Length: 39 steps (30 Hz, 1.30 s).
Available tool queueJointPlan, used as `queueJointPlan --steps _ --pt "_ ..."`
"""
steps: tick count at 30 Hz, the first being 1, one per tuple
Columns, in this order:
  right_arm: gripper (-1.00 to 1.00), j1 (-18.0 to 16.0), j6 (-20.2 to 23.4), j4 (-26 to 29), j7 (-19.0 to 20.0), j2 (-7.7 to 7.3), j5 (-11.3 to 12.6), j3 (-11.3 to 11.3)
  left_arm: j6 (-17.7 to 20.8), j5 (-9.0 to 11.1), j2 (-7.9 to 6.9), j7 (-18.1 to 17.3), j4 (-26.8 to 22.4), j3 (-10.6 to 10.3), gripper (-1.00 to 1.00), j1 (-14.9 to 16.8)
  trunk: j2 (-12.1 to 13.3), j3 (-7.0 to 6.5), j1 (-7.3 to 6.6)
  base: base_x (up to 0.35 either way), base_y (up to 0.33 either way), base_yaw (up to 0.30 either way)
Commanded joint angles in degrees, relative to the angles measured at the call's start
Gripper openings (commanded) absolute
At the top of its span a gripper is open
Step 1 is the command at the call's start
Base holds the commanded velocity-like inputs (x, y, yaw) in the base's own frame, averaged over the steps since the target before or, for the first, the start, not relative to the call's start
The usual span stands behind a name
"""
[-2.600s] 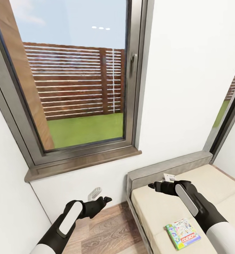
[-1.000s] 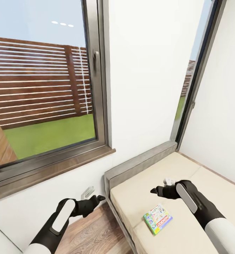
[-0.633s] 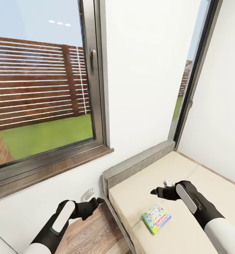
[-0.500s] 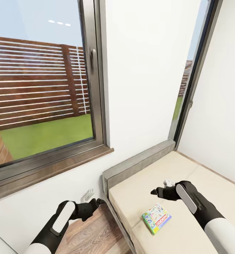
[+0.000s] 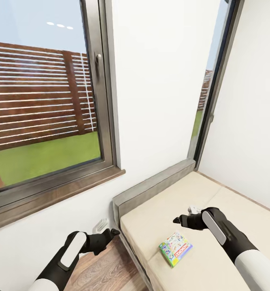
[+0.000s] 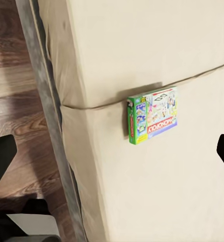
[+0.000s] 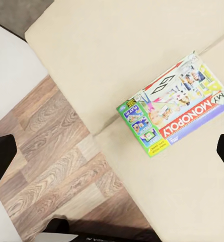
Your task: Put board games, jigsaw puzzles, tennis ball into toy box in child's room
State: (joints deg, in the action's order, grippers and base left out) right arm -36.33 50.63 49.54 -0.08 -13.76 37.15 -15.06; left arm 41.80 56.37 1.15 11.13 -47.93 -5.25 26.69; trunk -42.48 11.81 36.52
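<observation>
Monopoly box (image 5: 175, 249) flat on bed (image 5: 232, 202), near its edge. Right end effector (image 5: 177, 221) above bed and left end effector (image 5: 113, 232) above floor (image 5: 102, 270), both released, empty.

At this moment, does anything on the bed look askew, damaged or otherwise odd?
Nothing stands out. The Monopoly box lies flat and intact on the beige bed, turned at an angle to the bed's edge and across a seam in the sheet. Both grippers, left and right, are open and clear of it.

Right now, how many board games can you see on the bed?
1: the Monopoly box lies flat on the bed, across the seam in the beige sheet, near the floor-side edge. A second may lie outside these pictures.
</observation>
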Motion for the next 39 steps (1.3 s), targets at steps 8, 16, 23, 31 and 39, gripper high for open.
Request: queueJointPlan --steps 8,16,23,31,39 --pt "1.0 -0.21 0.18 -1.71 -0.01 -0.37 0.21 0.18 0.06 0.66 -0.06 0.55 0.13 0.03 1.0 0.03 -3.3 1.49 1.78 0.0 0.0 -0.031" --pt "1.0 -2.81 0.17 -9.23 -0.08 -0.19 0.22 2.64 0.04 0.71 -0.15 0.55 0.27 0.22 1.0 -0.06 -6.51 2.91 3.54 0.0 0.0 -0.009" --pt "1.0 -7.36 0.12 -19.19 -0.13 -0.01 0.22 3.69 -0.08 0.69 -0.17 0.54 1.5 1.83 1.0 -0.18 -9.32 4.16 5.07 0.0 0.0 -0.003" --pt "1.0 -10.27 0.09 -24.84 -0.86 0.52 0.0 4.08 -1.47 0.62 -0.18 0.03 3.5 3.35 1.0 -0.17 -12.52 5.75 6.83 0.0 0.0 0.0" --pt "1.0 -11.09 0.08 -26.17 -1.39 0.42 0.09 4.36 -1.9 0.45 -0.18 -0.39 3.98 3.69 1.0 -0.15 -15.73 7.75 8.59 0.0 0.0 0.0"
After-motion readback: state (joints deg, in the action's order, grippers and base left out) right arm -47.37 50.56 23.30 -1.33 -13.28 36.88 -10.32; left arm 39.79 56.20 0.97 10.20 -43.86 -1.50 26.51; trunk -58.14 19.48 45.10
